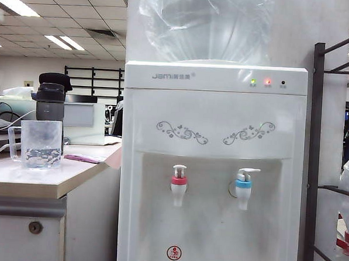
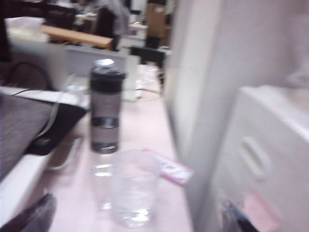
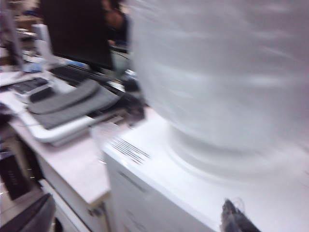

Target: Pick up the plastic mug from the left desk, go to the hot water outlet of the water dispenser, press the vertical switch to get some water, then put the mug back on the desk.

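Clear frosted plastic mug stands upright on the pale beige left desk, just ahead of the left gripper, jaws spread and empty; the right gripper, also spread, hangs above the white water dispenser, farther off

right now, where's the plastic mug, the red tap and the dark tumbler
plastic mug (image 1: 41, 145), exterior view, middle of its clear body
red tap (image 1: 179, 180), exterior view, on its red collar
dark tumbler (image 2: 105, 108), left wrist view, middle of its grey body
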{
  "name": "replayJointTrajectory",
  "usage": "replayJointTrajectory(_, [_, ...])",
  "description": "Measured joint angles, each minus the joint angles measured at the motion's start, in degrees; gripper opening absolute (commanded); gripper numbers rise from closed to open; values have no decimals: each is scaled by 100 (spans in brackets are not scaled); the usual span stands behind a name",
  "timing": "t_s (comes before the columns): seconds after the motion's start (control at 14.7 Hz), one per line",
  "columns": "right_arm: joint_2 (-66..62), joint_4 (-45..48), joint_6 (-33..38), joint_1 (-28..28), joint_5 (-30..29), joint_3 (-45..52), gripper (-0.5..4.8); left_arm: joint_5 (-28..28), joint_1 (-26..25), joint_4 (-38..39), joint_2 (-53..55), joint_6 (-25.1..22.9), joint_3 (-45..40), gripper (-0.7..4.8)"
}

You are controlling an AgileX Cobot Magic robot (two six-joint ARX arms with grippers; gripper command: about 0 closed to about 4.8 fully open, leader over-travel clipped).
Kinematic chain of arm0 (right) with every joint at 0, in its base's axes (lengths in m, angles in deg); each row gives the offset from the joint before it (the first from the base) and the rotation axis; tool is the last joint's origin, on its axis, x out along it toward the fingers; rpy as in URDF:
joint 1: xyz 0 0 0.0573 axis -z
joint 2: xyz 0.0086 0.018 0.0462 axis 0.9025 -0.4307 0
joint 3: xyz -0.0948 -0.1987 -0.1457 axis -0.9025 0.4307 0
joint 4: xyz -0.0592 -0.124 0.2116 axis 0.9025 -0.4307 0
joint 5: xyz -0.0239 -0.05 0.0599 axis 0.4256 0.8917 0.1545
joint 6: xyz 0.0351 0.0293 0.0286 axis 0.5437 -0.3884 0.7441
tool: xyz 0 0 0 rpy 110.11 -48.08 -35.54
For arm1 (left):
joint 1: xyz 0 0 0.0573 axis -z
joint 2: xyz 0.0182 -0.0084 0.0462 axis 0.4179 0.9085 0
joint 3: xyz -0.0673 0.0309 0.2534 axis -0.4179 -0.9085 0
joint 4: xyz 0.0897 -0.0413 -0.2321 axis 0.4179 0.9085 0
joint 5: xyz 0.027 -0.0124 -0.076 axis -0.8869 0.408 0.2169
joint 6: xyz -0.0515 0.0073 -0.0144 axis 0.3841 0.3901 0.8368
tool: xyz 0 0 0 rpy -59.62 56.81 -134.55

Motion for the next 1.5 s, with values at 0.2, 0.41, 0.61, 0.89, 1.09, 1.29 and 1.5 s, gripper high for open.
replayJointTrajectory(0.2, [-1174,243,-103,-1456,485,-404,479,-356,-247,-1130,1762,-199,55,479])
replayJointTrajectory(0.41, [-2594,-313,-597,-2505,529,-1744,479,251,-922,-1875,4013,-199,533,479])
replayJointTrajectory(0.61, [-3150,-728,-686,-2579,649,-2186,479,636,-953,-1941,5167,-649,1484,479])
replayJointTrajectory(0.89, [-3228,-629,-855,-2579,719,-2210,479,634,-962,-1934,6553,-990,2728,479])
replayJointTrajectory(1.09, [-3241,-636,-870,-2573,824,-2210,479,636,-977,-1926,6990,-992,3156,479])
replayJointTrajectory(1.29, [-3303,-651,-881,-2568,841,-2210,479,634,-979,-1941,7206,-992,3438,479])
replayJointTrajectory(1.5, [-3373,-758,-881,-2568,844,-2208,479,634,-979,-1980,7278,-1003,3510,371])
